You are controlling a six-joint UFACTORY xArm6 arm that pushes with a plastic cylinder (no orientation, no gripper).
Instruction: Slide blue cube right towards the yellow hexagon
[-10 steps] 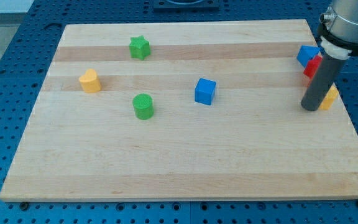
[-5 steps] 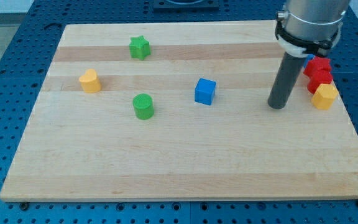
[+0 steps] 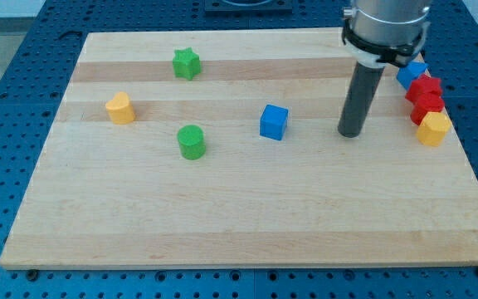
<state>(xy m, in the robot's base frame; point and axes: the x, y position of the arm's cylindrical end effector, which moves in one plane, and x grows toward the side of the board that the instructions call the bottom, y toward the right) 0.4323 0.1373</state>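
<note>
The blue cube sits near the middle of the wooden board. The yellow hexagon sits at the board's right edge. My tip rests on the board between them, to the right of the blue cube with a gap of bare wood, and well left of the yellow hexagon. It touches no block.
Two red blocks and another blue block stand just above the yellow hexagon at the right edge. A green star, a green cylinder and a yellow heart-like block lie on the left half.
My tip has slid left, from beside the yellow hexagon to nearer the blue cube. No block has moved.
</note>
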